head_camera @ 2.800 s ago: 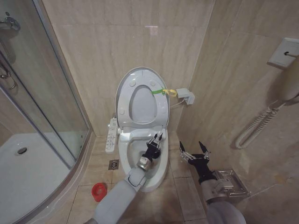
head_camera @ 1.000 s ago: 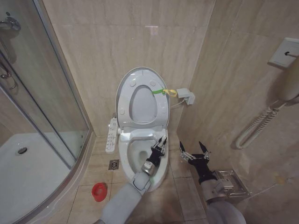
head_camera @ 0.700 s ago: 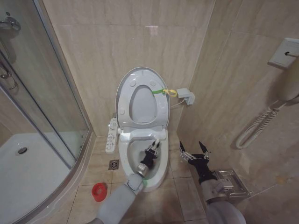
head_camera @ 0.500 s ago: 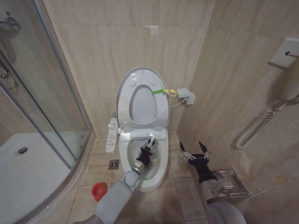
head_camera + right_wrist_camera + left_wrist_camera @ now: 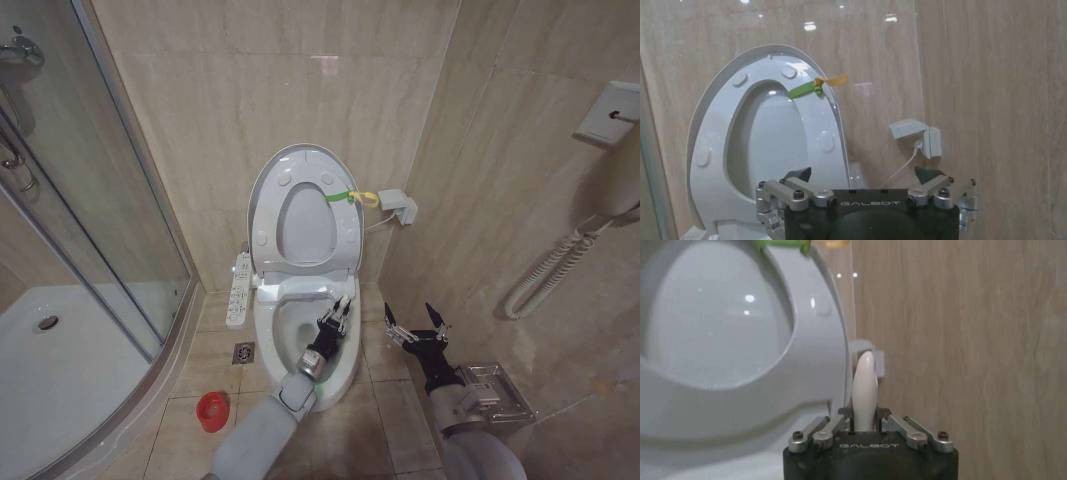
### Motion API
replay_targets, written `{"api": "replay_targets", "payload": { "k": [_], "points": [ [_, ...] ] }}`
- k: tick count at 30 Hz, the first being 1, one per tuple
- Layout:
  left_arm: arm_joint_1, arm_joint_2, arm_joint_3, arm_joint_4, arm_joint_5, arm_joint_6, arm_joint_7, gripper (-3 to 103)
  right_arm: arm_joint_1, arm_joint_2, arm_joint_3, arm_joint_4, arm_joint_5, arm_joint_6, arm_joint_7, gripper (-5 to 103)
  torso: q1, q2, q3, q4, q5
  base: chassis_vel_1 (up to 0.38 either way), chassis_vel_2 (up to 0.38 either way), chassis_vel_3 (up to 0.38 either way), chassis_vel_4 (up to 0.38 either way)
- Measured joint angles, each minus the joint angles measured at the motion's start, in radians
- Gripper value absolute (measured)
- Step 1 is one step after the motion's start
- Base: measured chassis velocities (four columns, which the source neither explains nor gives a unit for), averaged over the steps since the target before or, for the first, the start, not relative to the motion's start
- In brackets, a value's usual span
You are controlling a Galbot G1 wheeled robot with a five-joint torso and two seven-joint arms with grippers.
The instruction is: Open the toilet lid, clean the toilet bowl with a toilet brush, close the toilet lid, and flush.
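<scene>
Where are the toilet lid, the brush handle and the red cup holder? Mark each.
toilet lid [image 5: 262, 205]: head view, raised lid's left rim.
toilet brush [image 5: 864, 385]: left wrist view, white handle above the gripper.
red cup holder [image 5: 211, 410]: head view, cup's middle, on floor.

Left gripper [image 5: 338, 312] jaws clamped; right gripper [image 5: 416, 325] jaws spread.

right gripper [image 5: 867, 179] open at bottom centre, toilet lid [image 5: 717, 120] raised upright at left, green strap [image 5: 805, 89] on its rim, white wall box [image 5: 916, 137] centre right

We see a white toilet lid [image 5: 300, 215], white toilet bowl [image 5: 345, 372], red cup holder [image 5: 211, 410] (beige marbled wall tiles [image 5: 250, 90] behind).
</scene>
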Motion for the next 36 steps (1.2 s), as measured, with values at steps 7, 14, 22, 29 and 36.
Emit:
{"api": "replay_targets", "payload": {
  "k": [7,14,22,29,36],
  "points": [
    [-0.032,0.023,-0.039,0.093,0.001,-0.025,0.015,20,0.0,0.0,0.0,0.0,0.0,0.0,0.0,100,0.0,0.0,0.0,0.0,0.0003,0.0,0.0,0.0,0.0],
    [-0.037,0.044,-0.055,0.03,0.002,-0.018,0.013,20,0.0,0.0,0.0,0.0,0.0,0.0,0.0,100,0.0,0.0,0.0,-0.0001,0.0,0.0,0.0,0.0,0.0],
    [-0.024,0.027,-0.044,0.083,0.032,-0.024,0.015,20,0.0,0.0,0.0,0.0,0.0,0.0,0.0,100,0.0,0.0,0.0,0.0,-0.0001,0.0,0.0,0.0,0.0],
    [-0.008,0.033,-0.035,0.111,0.038,-0.028,0.024,20,0.0,0.0,0.0,0.0,0.0,0.0,0.0,100,0.0,0.0,0.0,0.0001,0.0001,0.0,0.0,0.0,0.0],
    [-0.002,0.03,-0.037,0.115,0.037,-0.03,0.027,20,0.0,0.0,0.0,0.0,0.0,0.0,0.0,100,0.0,0.0,0.0,0.0,0.0,0.0,0.0,0.0,0.0]
  ]
}}
